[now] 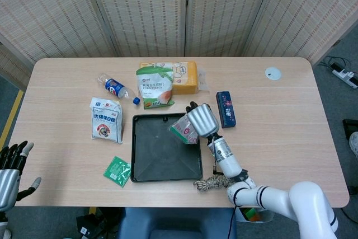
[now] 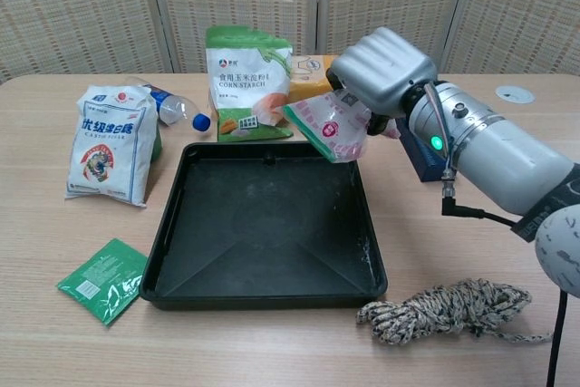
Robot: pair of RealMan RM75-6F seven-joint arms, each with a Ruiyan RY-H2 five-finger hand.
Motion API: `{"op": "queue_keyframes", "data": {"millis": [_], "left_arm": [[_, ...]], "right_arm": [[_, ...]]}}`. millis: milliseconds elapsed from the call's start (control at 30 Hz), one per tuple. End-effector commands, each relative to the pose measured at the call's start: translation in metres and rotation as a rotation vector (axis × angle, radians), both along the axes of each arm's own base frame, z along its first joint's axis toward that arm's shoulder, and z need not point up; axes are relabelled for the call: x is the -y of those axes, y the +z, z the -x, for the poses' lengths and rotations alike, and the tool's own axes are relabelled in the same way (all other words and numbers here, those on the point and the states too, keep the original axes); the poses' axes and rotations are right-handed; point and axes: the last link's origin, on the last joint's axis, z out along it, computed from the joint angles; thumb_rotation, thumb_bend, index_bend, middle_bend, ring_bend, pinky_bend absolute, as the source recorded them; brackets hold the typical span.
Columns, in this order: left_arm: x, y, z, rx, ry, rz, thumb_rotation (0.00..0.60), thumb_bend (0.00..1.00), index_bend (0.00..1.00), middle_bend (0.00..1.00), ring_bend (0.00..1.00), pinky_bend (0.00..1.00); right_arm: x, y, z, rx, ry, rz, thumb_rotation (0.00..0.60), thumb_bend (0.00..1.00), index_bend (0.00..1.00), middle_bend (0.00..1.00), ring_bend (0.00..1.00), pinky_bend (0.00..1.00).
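My right robot hand (image 2: 381,70) is a blocky silver-grey metal shell with dark, near-black fingers tucked beneath it. Behind it I see a smooth silver cylindrical wrist with a small glowing green light, a round fastener beside it and a thin black cable running along it. Nearer me the forearm turns glossy white past a black ring. My left robot hand (image 1: 12,166) shows black fingers with grey tips on a silver palm.
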Motion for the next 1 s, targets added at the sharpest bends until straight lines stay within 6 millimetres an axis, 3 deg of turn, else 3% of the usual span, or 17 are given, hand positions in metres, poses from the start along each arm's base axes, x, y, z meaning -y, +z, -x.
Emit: {"op": "queue_keyframes", "data": {"millis": [33,1000], "left_arm": [[0.000,0.000,0.000,0.000,0.000,0.002,0.600,0.32,0.06,0.07,0.05,0.00],[0.002,0.002,0.005,0.001,0.017,-0.003,0.600,0.32,0.06,0.07,0.04,0.00]], "right_arm": [[-0.004,-0.008,-0.002,-0.057,0.055,0.033,0.600,0.43,0.76,0.55,1.00,0.92],[-0.004,-0.031,0.001,-0.353,0.158,0.214,0.600,0.43,0.76,0.55,1.00,0.92]]}}
